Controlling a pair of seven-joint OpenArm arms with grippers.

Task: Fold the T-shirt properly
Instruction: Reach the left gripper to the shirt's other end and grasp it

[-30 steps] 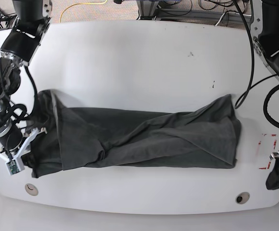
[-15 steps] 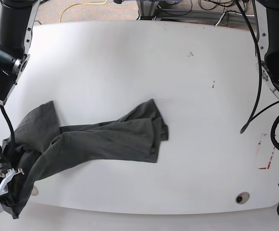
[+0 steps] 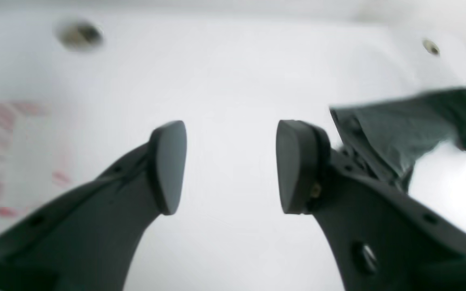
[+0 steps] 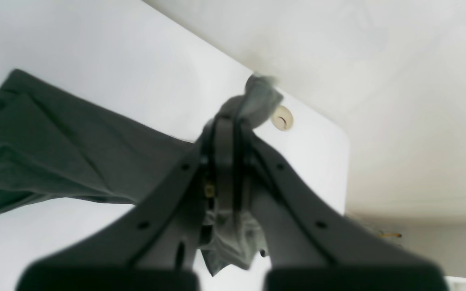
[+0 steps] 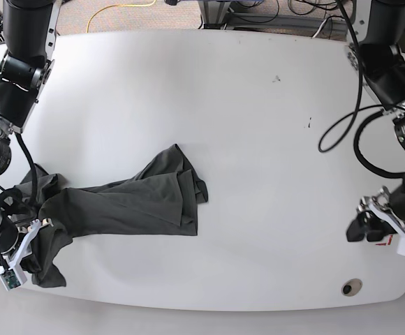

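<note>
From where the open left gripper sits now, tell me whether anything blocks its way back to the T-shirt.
Nothing visible does. The left gripper stands open over bare white table, and only empty tabletop lies between it and the T-shirt, whose far end the right gripper pinches.

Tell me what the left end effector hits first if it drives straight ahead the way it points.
Probably bare white table: the open left end effector points at it, and the T-shirt lies off to one side.
</note>
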